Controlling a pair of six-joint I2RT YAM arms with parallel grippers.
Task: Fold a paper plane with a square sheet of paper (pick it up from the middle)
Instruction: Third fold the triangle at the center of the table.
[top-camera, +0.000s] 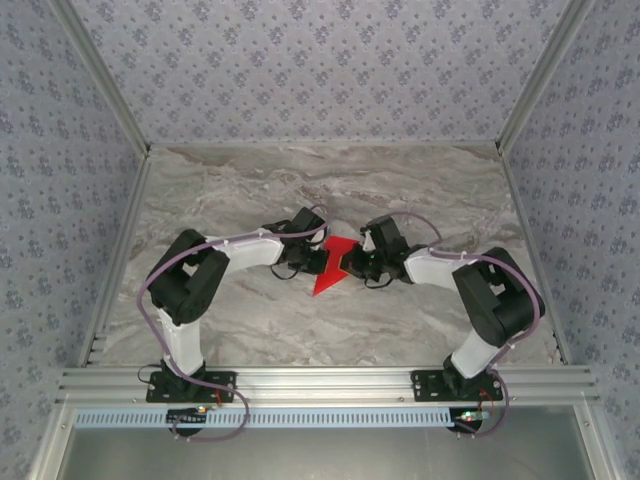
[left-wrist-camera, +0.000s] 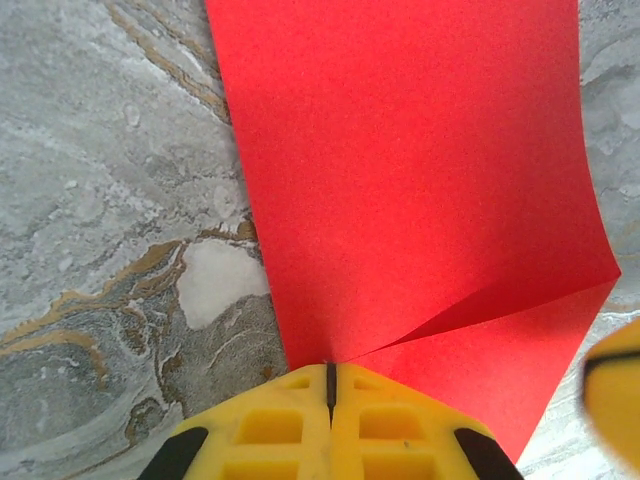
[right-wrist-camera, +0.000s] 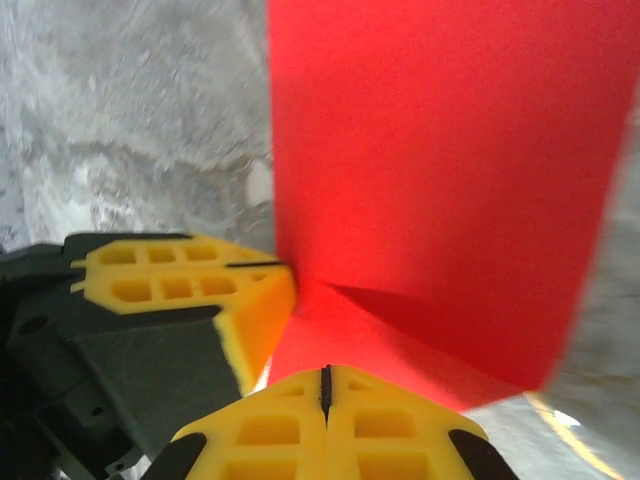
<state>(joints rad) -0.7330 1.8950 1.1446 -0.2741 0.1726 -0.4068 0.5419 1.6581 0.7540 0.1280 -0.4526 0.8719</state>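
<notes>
Paper: we see the square sheet of paper (top-camera: 328, 275) at the middle of the table (top-camera: 250, 190), its long axis running far to near.
Left claw: the left gripper (left-wrist-camera: 330, 372) is clamped on the sheet's left edge.
Right claw: the right gripper (right-wrist-camera: 325, 372) moves shut and empty above the sheet, just beside the left.
Bearing: we judge both arms equally near, with the sheet straight ahead of each.

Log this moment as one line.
left gripper: shut on sheet | right gripper: shut, empty, above sheet | sheet: red, creased beside the grip, over marble table
</notes>
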